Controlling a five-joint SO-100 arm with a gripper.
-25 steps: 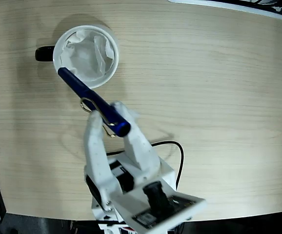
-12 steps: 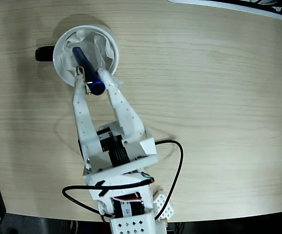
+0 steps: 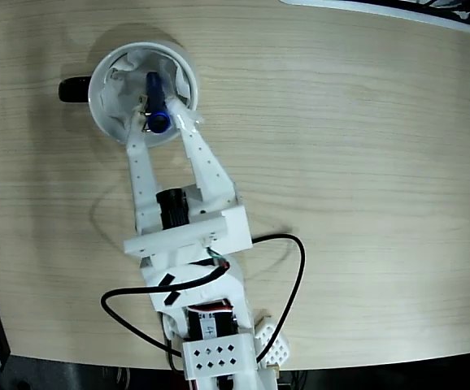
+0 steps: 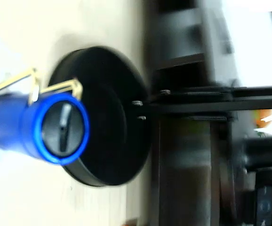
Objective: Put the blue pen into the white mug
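An office or lab bench: a pale wood-grain desk with a black stand base on it.

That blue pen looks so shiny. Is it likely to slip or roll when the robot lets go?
Probably slippery: the pen has a glossy round barrel. It looks stiff, not bending in the gripper. Rolling seems unlikely: it hangs over the mug, whose crumpled paper should catch it.

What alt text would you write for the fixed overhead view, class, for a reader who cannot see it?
A white robot arm's gripper holds the blue pen nearly upright over the white mug, its lower end inside the paper-lined opening. The mug sits upper left on a pale wooden table, its black handle pointing left.
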